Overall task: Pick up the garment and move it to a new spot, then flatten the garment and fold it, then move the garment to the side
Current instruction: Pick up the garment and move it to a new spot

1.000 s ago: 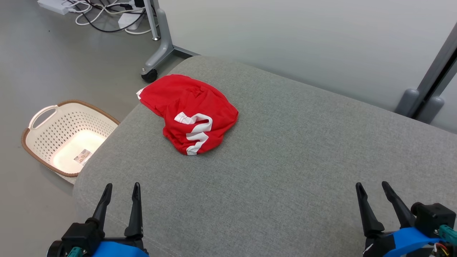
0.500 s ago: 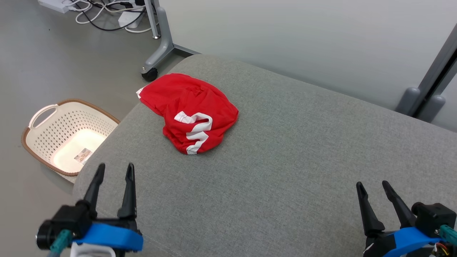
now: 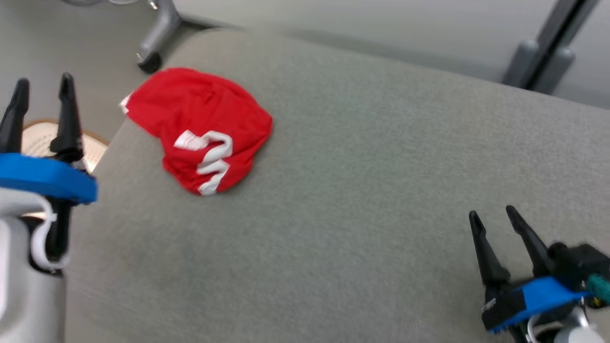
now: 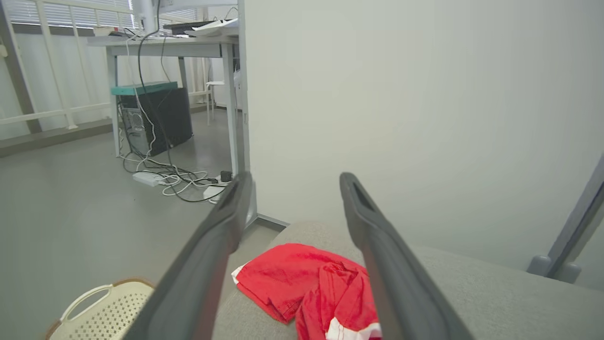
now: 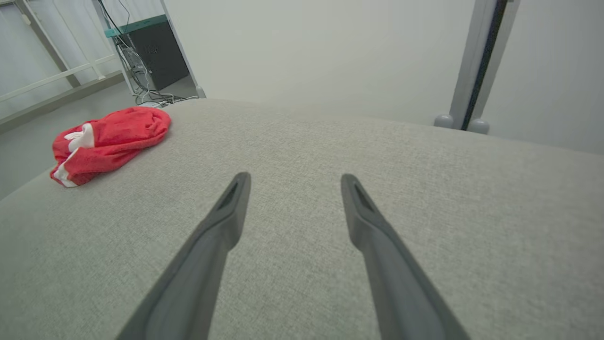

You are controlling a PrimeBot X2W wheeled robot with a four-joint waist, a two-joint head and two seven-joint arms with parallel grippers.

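Left claw point(image 3: 44, 83) has lifted since a second ago, from low over the near edge of the grey fabric cushion point(image 3: 362, 166) to higher beside its left edge, fingers spread and empty; the head camera has shifted too. Right claw point(image 3: 492, 214) stays low, spread, holding nothing. Crumpled red garment point(image 3: 200, 114) lies ahead and right of the left claw, well ahead and left of the right one. Its white markings are too bunched to read
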